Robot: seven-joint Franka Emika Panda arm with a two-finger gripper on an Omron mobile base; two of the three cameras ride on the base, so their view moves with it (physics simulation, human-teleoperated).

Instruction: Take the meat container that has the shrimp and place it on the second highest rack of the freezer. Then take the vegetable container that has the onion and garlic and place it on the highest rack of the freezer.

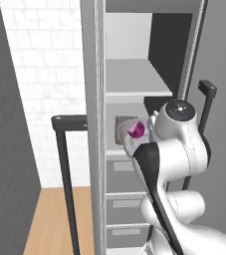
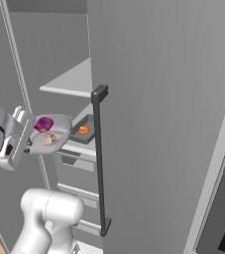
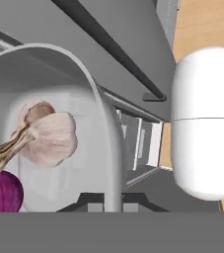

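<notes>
My gripper is shut on the rim of the pale grey vegetable container, which holds a purple onion and a garlic bulb. The container hangs level at the freezer's opening, just above the second highest rack and well below the highest rack. In the hand view the container's curved wall runs down between my fingertips, with the garlic and onion inside. The dark meat container with the orange shrimp sits on the second highest rack, right of the held container.
The open freezer door with its tall black handle stands close on the right. Another door edge with a black handle is on the left. Drawers lie below the racks. My own arm covers part of the opening.
</notes>
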